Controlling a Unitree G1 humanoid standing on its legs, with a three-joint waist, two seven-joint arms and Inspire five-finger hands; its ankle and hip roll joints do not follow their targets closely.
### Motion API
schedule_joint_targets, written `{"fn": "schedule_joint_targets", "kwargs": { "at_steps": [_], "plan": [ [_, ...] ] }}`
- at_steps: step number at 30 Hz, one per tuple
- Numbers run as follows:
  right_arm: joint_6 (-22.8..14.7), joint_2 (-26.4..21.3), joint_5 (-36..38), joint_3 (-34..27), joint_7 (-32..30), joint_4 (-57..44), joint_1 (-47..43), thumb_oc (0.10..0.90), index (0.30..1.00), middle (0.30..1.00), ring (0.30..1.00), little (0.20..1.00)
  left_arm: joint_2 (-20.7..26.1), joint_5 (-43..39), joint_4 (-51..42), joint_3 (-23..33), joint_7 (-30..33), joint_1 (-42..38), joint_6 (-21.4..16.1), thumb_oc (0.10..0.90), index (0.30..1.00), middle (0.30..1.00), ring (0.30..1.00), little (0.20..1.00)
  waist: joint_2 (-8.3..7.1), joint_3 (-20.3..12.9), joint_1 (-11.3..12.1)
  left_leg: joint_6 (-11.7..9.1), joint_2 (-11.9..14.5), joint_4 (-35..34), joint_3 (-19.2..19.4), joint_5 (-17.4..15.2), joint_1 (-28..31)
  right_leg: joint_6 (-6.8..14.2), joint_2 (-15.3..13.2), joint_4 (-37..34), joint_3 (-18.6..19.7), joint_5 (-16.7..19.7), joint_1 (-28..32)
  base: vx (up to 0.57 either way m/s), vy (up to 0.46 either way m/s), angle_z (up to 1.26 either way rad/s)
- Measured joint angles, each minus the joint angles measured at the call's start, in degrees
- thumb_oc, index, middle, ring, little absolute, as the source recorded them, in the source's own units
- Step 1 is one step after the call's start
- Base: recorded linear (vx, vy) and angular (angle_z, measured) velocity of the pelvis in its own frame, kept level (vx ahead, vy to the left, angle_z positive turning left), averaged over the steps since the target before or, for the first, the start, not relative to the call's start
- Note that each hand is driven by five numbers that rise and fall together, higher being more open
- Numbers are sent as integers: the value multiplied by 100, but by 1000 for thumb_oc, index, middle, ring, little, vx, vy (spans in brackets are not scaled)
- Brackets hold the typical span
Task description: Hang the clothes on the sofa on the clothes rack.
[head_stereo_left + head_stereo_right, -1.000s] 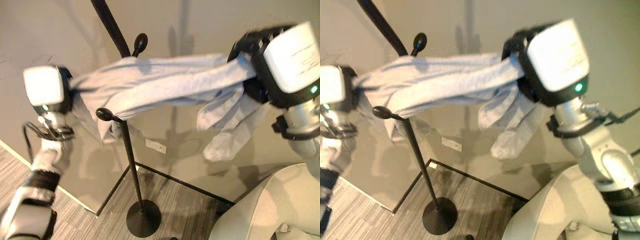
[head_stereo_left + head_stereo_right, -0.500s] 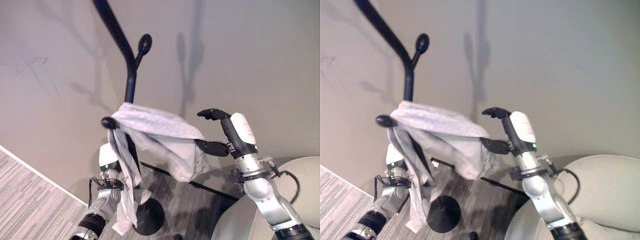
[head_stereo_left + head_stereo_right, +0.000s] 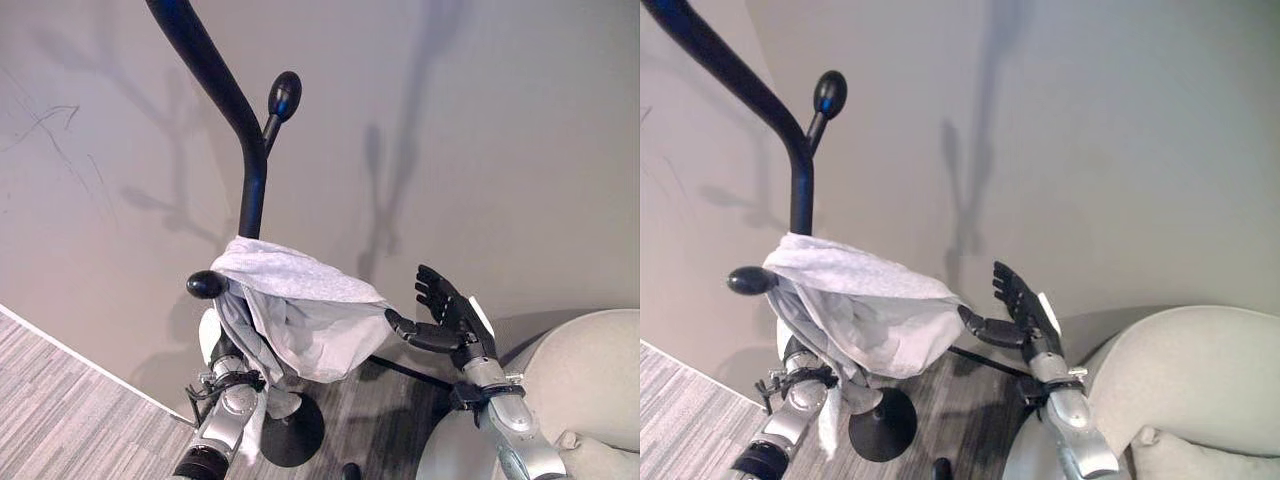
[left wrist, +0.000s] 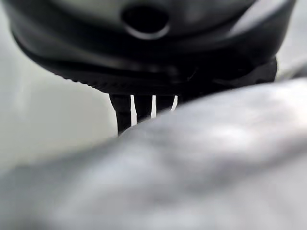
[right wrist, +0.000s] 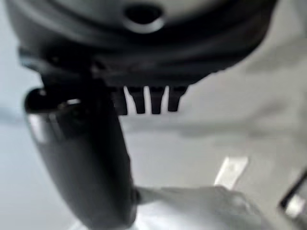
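Beige wall stands behind the black clothes rack [image 3: 250,190]. I see the grey garment [image 3: 300,310] draped over its lower hook. My right hand [image 3: 447,310] is just beside the cloth, fingers [image 3: 432,285] spread and straight. My left hand [image 3: 225,345] is under the garment; I cannot tell its fingers.

Plain beige wall [image 3: 480,130] behind, marked with soft branching shadows and a few faint scuff lines at upper left. Pale baseboard strip [image 3: 70,352] running diagonally along its foot. Grey striped carpet floor [image 3: 60,420] below, crossed by a thin dark line [image 3: 985,362]. Rounded light-grey sofa [image 3: 1200,380] at lower right, with a cushion [image 3: 1205,455] resting on it. Even, soft indoor light.
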Motion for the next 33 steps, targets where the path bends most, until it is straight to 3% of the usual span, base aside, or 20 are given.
{"fn": "schedule_joint_targets", "kwargs": {
  "at_steps": [5,11,13,16,20,25,27,28,29,30,31,32,33],
  "plan": [
    [35,39,1288,-40,675,85,-8,800,900,900,900,900,-187,-1064,23,282,-235,116,-162,800,900,900,900,900,9,10,25,0,1,0,-4,0,-3,1,-2,2,-10,-1,0,14,-5,0],
    [-15,561,2517,-505,1202,18,-47,800,900,900,900,900,-487,-2309,219,671,-660,450,-480,800,900,900,900,900,5,8,64,0,2,0,-12,0,17,2,-2,-3,-21,-7,25,12,-3,1],
    [-14,391,2425,-445,1206,-70,-47,800,900,900,900,900,-500,-2434,221,720,-698,490,-481,800,900,900,900,900,5,8,65,0,1,0,-11,0,15,2,-3,-1,-20,-6,22,0,0,0],
    [31,-236,2041,-279,1255,-525,-29,800,900,900,900,900,-501,-2537,207,753,-799,520,-493,800,900,900,900,900,4,7,63,0,3,0,-10,1,18,3,-4,-4,-18,-5,24,0,0,0],
    [34,-544,1596,-144,1349,-1237,-209,800,900,900,900,900,-514,-2635,200,740,-997,545,-506,800,900,900,900,900,-2,3,57,0,10,0,0,1,47,3,7,-4,-8,-5,46,0,0,0],
    [84,-1643,814,415,1622,-1908,-853,800,900,900,900,900,-463,-2628,-92,514,-1158,687,-507,800,900,900,900,900,-22,-4,66,0,7,0,58,1,49,17,14,-4,47,7,21,-12,-7,-5],
    [220,-3035,314,812,1978,-2376,-1664,800,900,900,900,900,-325,-2623,-480,343,-1292,820,-501,800,900,900,900,900,-70,-14,92,-6,-4,1,115,6,42,15,11,32,110,31,-11,-26,1,-15],
    [234,-3492,186,839,2170,-2514,-1958,800,900,900,900,900,-239,-2623,-704,279,-1442,900,-488,800,900,900,900,900,-107,-37,82,-4,0,13,125,2,38,14,7,33,122,33,-20,-17,3,-6],
    [228,-4544,88,916,2415,-2621,-2475,800,900,900,900,900,-96,-2637,-1194,77,-1587,1083,-453,800,900,900,900,900,-85,-29,100,-4,-30,11,118,2,12,20,-17,33,120,37,-39,0,0,0],
    [191,-4979,-15,697,2544,-2654,-2477,800,900,900,900,900,269,-2621,-1999,-161,-1846,1472,-458,800,900,900,900,900,-122,-33,91,-13,-25,0,115,11,15,28,-12,33,116,31,-38,17,-4,3],
    [127,-4267,-50,-25,2574,-2400,-1947,800,900,900,900,900,606,-2610,-2548,-191,-2235,1731,-477,800,900,900,900,900,-230,-83,112,-14,-5,8,113,11,82,42,11,33,111,2,18,0,0,0],
    [104,-3482,-49,-343,2533,-2178,-1620,800,900,900,900,900,643,-2607,-2546,-112,-2396,1714,-477,800,900,900,900,900,-264,-122,120,-12,-19,7,111,9,118,62,-2,33,114,-26,51,32,-23,5],
    [51,-2514,-44,-682,2497,-2024,-1113,800,900,900,900,900,659,-2596,-2543,-76,-2503,1693,-467,800,900,900,900,900,-208,-109,147,-1,-34,4,80,-1,93,75,-21,33,107,-34,54,44,-41,7]
  ]
}}
